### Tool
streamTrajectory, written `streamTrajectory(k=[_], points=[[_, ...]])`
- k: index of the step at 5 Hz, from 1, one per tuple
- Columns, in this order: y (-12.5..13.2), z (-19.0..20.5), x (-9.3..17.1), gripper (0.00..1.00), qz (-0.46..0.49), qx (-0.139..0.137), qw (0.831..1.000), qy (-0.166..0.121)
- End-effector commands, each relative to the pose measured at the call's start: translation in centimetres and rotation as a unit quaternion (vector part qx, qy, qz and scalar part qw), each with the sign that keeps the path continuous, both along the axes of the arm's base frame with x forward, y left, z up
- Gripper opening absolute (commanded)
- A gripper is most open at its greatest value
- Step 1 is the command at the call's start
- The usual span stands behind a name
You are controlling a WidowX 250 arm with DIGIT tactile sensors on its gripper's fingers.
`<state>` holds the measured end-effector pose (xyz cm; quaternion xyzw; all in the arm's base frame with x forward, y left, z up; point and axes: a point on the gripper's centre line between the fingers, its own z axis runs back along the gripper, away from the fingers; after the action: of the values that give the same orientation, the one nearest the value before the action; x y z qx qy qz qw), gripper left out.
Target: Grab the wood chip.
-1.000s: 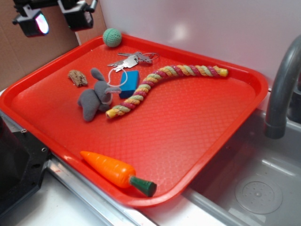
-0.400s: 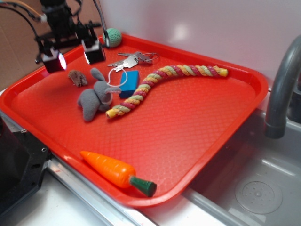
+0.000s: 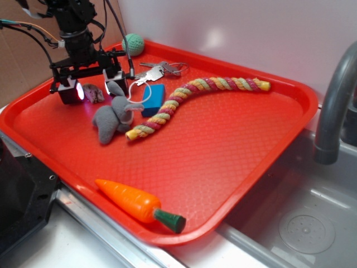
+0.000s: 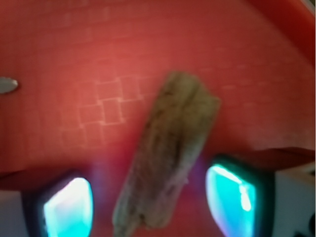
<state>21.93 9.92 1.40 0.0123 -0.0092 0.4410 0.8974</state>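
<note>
1. Looking at the wrist view, I've got the wood chip (image 4: pixel 168 158) sitting right between the two lit fingertips (image 4: pixel 66 207) of the gripper (image 4: pixel 148 202), so it's basically straight below the tool, not off to either side.
2. Its long axis runs from lower left to upper right in that view, tilted a bit off straight-ahead. The fingers sit on either side of its lower end, so closing would pinch across the narrow width, which is what I want.
3. Jaws are spread, with nothing held yet. I can't tell for sure whether the pads are touching the chip; it looks like there's a thin gap on both sides.
4. From the exterior view, the gripper (image 3: pixel 89 89) is low over the far left corner of the red tray (image 3: pixel 234 167), with the chip (image 3: pixel 96 94) peeking out between the fingers.
5. The grey plush bunny (image 3: pixel 113 118) lies just beside the near finger, so I'd guess that's the main thing to avoid snagging.
</note>
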Motion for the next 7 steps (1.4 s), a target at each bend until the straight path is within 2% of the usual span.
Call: streamTrajectory(k=[1,2,3,4,5,6,7], points=[[-0.2,-0.2,-2.4,0.00,-0.040,0.016,0.999,-0.005],[0.4,1.5,-0.6,0.00,-0.097,0.006,0.995,-0.017],[-0.7,3.4,-1.7,0.00,-0.182,-0.010,0.983,-0.018],[-2.3,7.6,-2.1,0.00,-0.253,-0.010,0.967,-0.013],[-4.3,12.6,-2.5,0.00,-0.325,-0.011,0.945,0.014],[-5.2,16.6,-2.7,0.00,-0.361,-0.001,0.933,-0.003],[-3.6,14.0,-1.7,1.00,-0.374,-0.011,0.927,0.000]])
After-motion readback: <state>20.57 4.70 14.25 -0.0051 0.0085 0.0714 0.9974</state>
